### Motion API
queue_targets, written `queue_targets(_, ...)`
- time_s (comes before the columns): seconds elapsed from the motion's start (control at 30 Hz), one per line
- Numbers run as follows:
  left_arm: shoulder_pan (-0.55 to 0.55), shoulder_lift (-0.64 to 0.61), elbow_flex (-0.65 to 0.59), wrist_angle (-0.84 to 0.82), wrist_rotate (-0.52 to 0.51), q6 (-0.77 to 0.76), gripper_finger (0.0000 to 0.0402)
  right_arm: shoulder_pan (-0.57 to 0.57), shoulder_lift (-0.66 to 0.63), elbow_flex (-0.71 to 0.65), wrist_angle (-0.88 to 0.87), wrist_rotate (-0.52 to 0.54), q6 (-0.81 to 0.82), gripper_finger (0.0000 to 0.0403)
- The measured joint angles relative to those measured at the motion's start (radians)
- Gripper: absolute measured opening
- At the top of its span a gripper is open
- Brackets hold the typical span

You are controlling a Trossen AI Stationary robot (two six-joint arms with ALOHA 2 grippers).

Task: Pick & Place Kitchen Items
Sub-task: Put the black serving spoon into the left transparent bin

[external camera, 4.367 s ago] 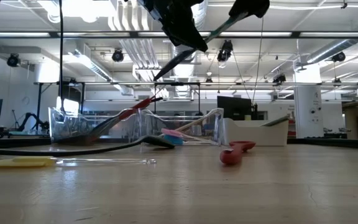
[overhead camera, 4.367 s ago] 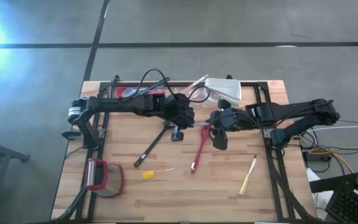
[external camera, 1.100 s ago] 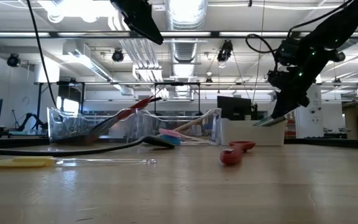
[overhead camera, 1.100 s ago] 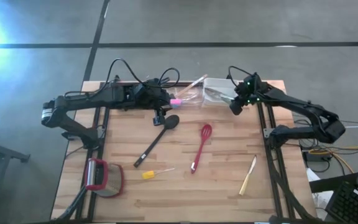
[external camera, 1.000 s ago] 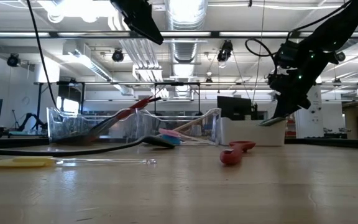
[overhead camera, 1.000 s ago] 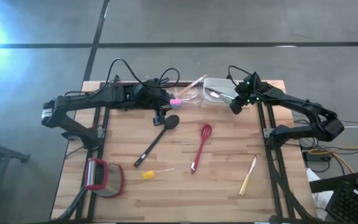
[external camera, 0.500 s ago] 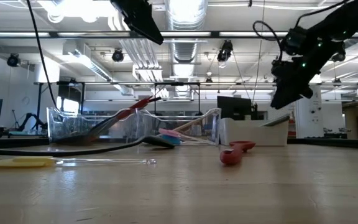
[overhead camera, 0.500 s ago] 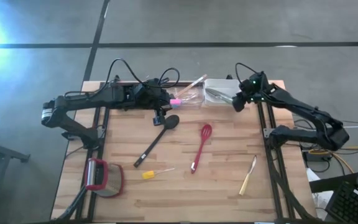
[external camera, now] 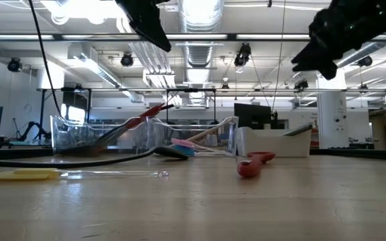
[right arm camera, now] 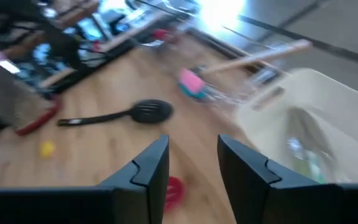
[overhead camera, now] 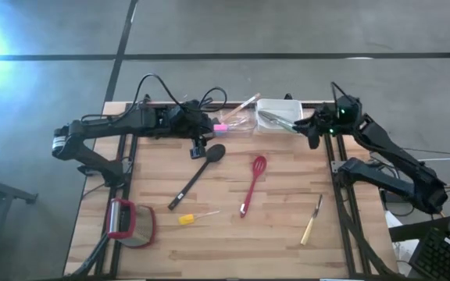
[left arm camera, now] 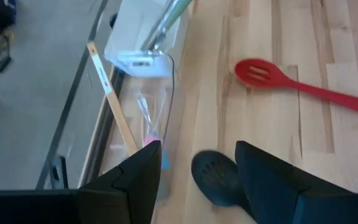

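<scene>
My left gripper (overhead camera: pixel 200 147) hangs open high above the table, over the head of a black slotted spoon (left arm camera: pixel 215 185) that lies flat on the wood. My right gripper (right arm camera: pixel 194 180) is open and empty, raised near the table's right rail beside the white tub (overhead camera: pixel 281 115). A metal utensil (overhead camera: pixel 275 119) rests in that tub, one end leaning over its rim (external camera: pixel 297 130). A red slotted spoon (overhead camera: pixel 251 184) lies mid-table. A yellow piece (overhead camera: pixel 187 219) and a pale-handled knife (overhead camera: pixel 311 222) lie nearer the front. The clear tub (overhead camera: pixel 237 119) holds a pink piece (overhead camera: pixel 221 127) and a wooden stick.
A red-framed round object (overhead camera: pixel 128 222) lies at the front left corner. Black rails run along the table's left, right and far edges. Cables loop above the left arm near the far edge. Bare wood shows across the front middle of the table.
My right gripper has risen and drawn back from over the white tub toward the table's right edge, tipping closer to level. The metal utensil it stood at stays in the tub, leaning on the rim.
</scene>
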Motion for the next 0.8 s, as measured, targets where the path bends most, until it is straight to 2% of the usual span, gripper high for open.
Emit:
queue_targets(0.3, -0.003, 0.000, -0.006, -0.153, 0.004, -0.111, 0.0211, 0.230, -0.119, 0.000, 0.006, 0.010, 0.091, 0.0110)
queue_targets(0.5, -0.020, 0.000, -0.082, -0.213, 0.022, -0.333, 0.0211, 0.378, -0.120, 0.000, 0.009, 0.106, 0.111, 0.0101)
queue_targets(0.63, -0.051, 0.000, -0.166, -0.223, 0.036, -0.474, 0.0211, 0.432, -0.110, 0.000, 0.010, 0.168, 0.102, 0.0098)
queue_targets(0.8, -0.100, 0.000, -0.255, -0.226, 0.050, -0.600, 0.0211, 0.445, -0.089, 0.000, 0.012, 0.177, 0.081, 0.0100)
